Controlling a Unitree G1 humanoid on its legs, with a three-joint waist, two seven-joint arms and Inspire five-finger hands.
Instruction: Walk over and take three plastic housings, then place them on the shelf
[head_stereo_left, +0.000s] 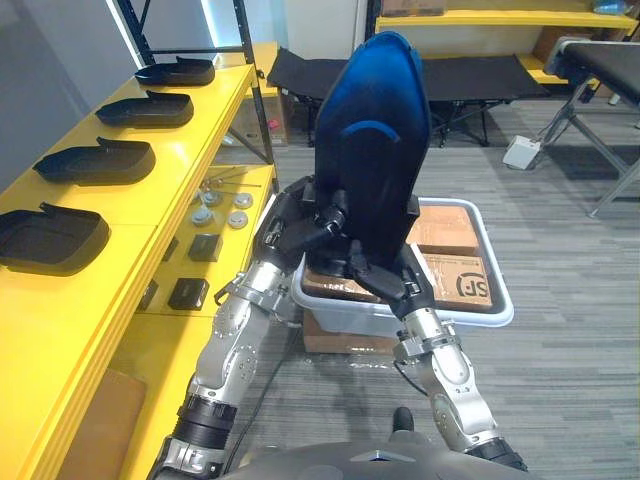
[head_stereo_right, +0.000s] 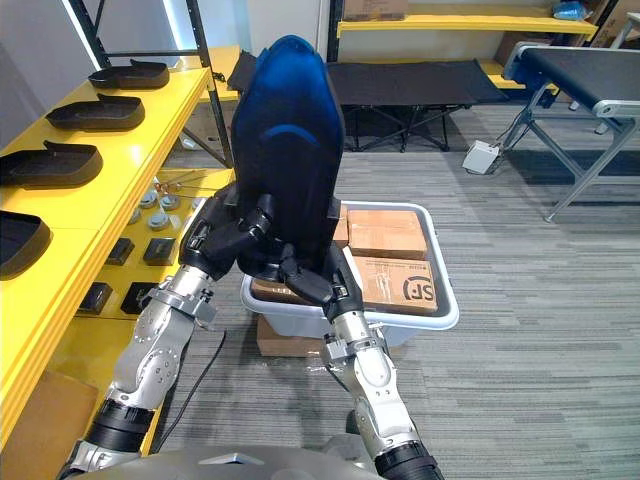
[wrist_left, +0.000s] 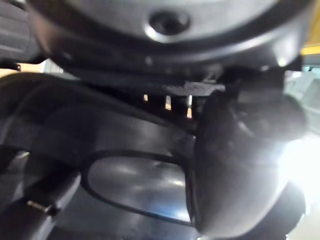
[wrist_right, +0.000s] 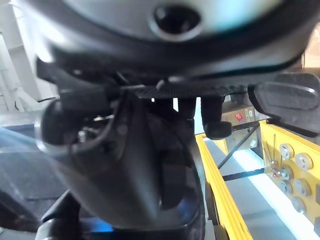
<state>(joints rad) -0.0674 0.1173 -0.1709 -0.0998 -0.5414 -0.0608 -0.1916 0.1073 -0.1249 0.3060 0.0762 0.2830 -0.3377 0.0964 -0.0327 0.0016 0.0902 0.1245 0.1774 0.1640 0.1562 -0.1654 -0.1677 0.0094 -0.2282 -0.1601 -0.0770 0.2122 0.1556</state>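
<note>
Both arms are bent up in front, with the left hand (head_stereo_left: 300, 228) and right hand (head_stereo_left: 385, 280) curled tight round the bottom of 1 blue-black plastic housing (head_stereo_left: 372, 140). It's held upright over a grey bin (head_stereo_left: 497, 300). 4 black housings (head_stereo_left: 95, 160) sit in a row on the yellow shelf (head_stereo_left: 60, 320). The left wrist view gets the held one's oval outline (wrist_left: 135, 185) up close.

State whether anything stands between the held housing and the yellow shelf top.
Only the left hand and arm do: the housing, upright in the left hand and right hand, otherwise has open air towards the shelf beside it.
</note>
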